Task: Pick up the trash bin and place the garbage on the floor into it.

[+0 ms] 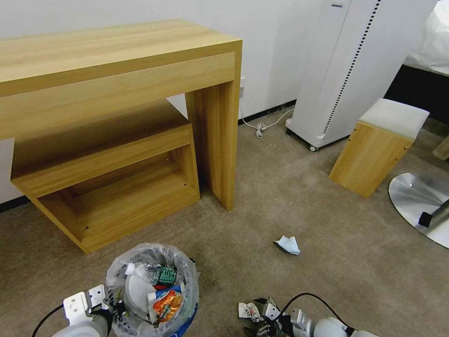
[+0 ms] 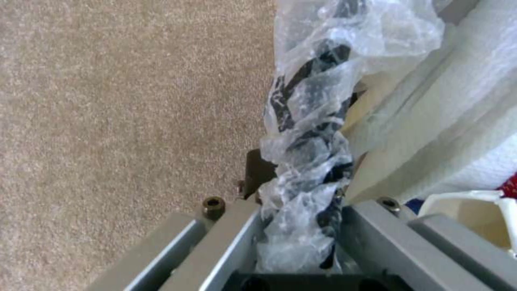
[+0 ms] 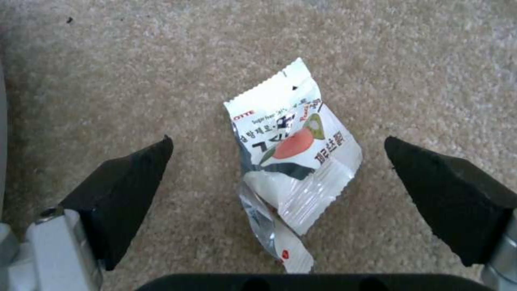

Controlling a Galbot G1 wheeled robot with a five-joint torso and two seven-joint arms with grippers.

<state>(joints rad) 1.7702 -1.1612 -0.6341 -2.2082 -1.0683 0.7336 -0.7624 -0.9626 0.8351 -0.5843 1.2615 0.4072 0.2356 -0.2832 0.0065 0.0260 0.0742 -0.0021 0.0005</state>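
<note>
The left gripper is clamped on the near-left rim of the trash bin. In its wrist view the grey fingers pinch the black rim and the crumpled clear liner bag between them. Just past that grip, inside the bin, lie a white slipper, a green-labelled bottle and an orange-and-blue wrapper. The bin stands on the beige carpet, in front of a wooden desk.

To the right, the right gripper hangs low over the carpet with its jaws spread wide. Its wrist view shows the black fingertips well apart on either side of a white candy wrapper printed with an orange fruit; the wrapper lies flat on the carpet between them, touching neither.

Farther ahead of the right gripper, a pale blue crumpled tissue lies on the carpet, well apart from both grippers.
</note>
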